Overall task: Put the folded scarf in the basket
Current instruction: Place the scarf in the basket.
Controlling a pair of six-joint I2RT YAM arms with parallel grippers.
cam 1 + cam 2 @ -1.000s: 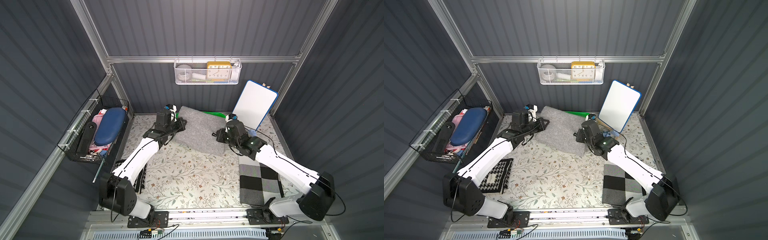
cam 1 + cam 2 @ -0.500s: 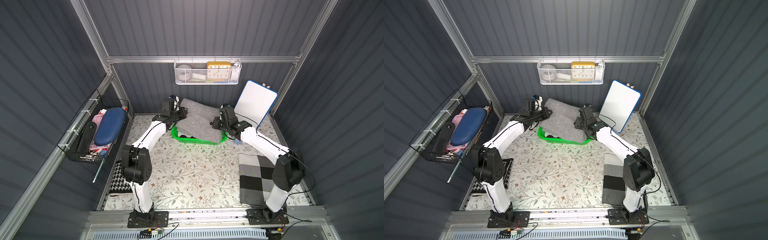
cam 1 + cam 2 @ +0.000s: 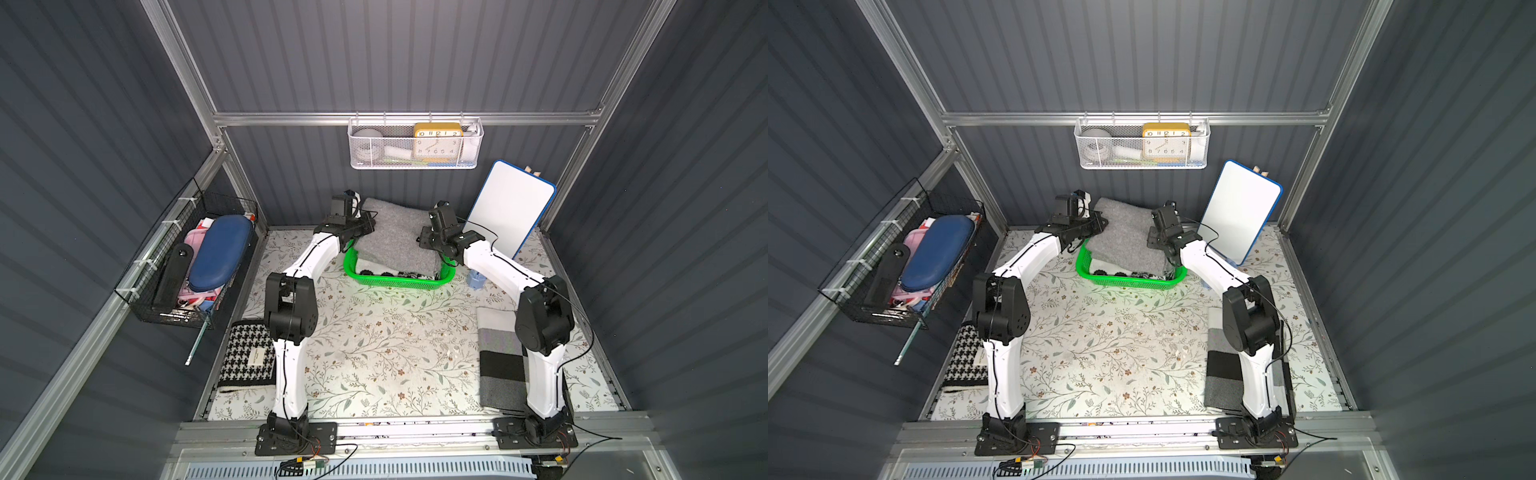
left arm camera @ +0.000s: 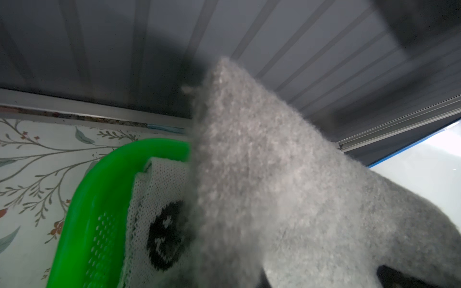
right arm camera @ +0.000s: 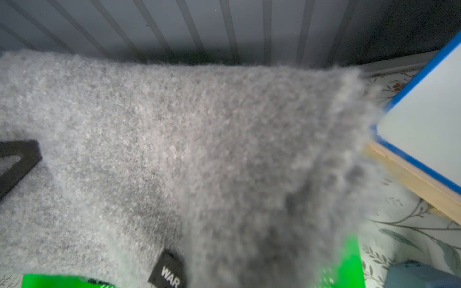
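The folded scarf (image 3: 395,237) is fluffy grey cloth, seen in both top views, sloping down from the back wall into the bright green basket (image 3: 395,283). My left gripper (image 3: 368,224) is shut on its left edge and my right gripper (image 3: 424,243) on its right edge. In the left wrist view the scarf (image 4: 287,187) hides the jaws, beside the basket (image 4: 82,199). A white knit cloth with black figures (image 4: 154,199) lies inside the basket. The right wrist view is filled by the scarf (image 5: 174,137) with a small black label (image 5: 169,271); its jaws are hidden too.
A whiteboard (image 3: 509,208) leans on the back wall, close to the right arm. A white mesh wall basket (image 3: 415,164) hangs above, and a black wire basket (image 3: 195,266) on the left wall. A houndstooth cloth (image 3: 247,353) and a grey-black checked cloth (image 3: 498,361) lie near the front.
Both arms have reached toward the back wall with the scarf between them. The scarf has come over the green basket, with its near edge now down inside.
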